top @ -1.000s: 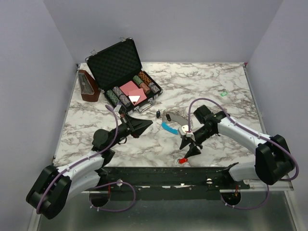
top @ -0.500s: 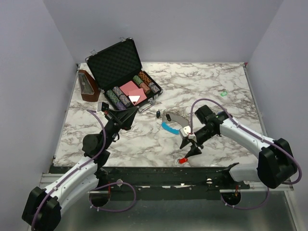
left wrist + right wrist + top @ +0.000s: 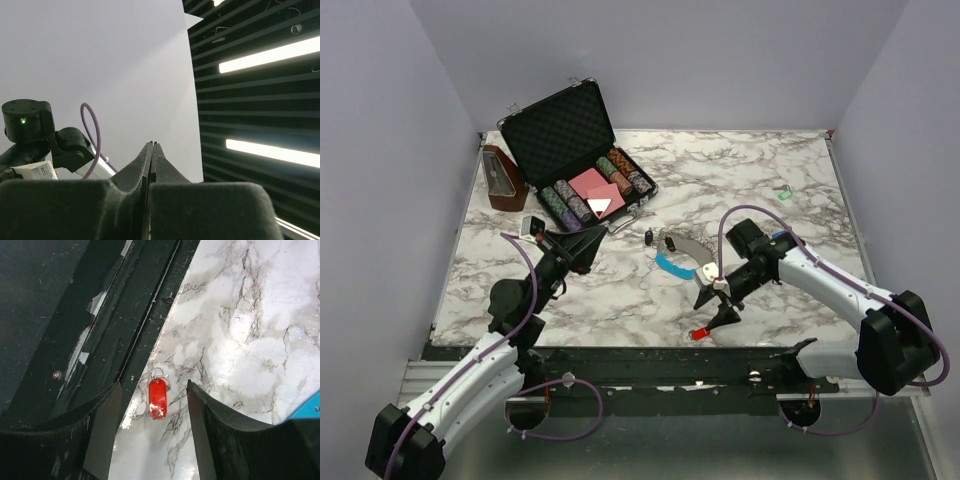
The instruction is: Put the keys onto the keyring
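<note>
A case point(image 3: 563, 137) sits upper left on the counter point(image 3: 770, 190). The keyring point(image 3: 672, 266) lies mid-frame, a key point(image 3: 700, 333) below it at the counter's edge.

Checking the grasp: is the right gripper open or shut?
Open: the right gripper has its fingers apart, the red key lying untouched between them.

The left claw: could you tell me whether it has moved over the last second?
Yes: the left claw swung left and farther back, ending closer to the open chip case.
</note>
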Controlling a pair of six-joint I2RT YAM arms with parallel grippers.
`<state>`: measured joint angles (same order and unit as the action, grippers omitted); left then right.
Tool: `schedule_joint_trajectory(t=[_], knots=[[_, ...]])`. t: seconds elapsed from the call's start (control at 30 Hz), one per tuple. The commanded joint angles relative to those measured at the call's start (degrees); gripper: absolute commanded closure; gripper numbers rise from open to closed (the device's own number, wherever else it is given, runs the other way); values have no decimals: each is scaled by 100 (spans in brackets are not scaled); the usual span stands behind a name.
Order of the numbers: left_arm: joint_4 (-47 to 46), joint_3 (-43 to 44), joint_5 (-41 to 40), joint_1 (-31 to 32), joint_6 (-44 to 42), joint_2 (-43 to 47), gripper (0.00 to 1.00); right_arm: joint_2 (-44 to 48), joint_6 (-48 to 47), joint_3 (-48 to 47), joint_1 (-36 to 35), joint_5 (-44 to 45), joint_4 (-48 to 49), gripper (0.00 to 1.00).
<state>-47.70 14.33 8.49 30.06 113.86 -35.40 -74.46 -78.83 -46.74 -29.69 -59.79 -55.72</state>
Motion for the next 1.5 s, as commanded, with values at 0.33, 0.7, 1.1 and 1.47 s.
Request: schedule_joint_trajectory(t=[0.33, 0.7, 1.1, 1.47], knots=[[-525, -503, 2451, -1440, -473, -512, 41, -833, -325, -696, -37, -507, -895, 34], [5184, 1081, 137, -818, -9002, 2166, 21, -561, 174, -195, -440, 573, 422, 45], [6000, 1142, 74, -827, -9382, 2433, 9, -597, 1036, 578, -1425, 1514, 1670, 49], [5975, 1125, 82, -827, -9365, 2441, 9, -684, 1510, 816, -1838, 2032, 2382, 48]])
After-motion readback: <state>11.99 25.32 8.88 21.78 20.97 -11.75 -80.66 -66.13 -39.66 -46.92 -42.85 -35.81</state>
